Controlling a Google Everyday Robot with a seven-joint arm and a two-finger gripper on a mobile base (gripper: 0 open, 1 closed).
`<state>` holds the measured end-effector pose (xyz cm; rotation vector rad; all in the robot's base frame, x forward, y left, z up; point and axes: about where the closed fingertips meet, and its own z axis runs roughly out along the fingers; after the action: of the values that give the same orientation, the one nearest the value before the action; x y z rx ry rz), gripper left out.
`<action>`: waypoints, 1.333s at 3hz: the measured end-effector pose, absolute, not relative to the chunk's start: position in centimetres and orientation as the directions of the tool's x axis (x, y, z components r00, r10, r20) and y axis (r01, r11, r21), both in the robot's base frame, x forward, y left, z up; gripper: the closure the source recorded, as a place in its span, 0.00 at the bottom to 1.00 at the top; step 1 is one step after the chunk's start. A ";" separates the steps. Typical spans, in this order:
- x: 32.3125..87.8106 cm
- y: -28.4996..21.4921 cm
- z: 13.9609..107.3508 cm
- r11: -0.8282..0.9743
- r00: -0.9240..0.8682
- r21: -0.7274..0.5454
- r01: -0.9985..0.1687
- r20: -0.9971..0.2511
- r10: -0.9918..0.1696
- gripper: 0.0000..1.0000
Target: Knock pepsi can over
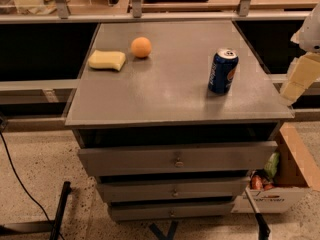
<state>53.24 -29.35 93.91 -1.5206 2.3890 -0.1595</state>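
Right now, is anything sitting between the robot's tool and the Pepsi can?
No. In the camera view, only bare grey tabletop separates the pepsi can from the tool, which hangs beyond the table's right edge.

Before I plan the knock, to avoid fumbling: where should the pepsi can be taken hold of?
Grip the pepsi can around its upper side wall, from the view's right: it stands upright, sides free, and the tool hangs just past the table edge there.

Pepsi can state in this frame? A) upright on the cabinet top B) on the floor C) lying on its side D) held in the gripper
A: the pepsi can stands upright on the cabinet top; the gripper is off the right edge, apart from it.
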 end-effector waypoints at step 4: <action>57.7 -30.5 89.3 0.532 -0.342 -0.156 -0.832 -0.612 -0.714 0.00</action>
<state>57.70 -30.48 89.31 -1.2470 2.1371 0.2423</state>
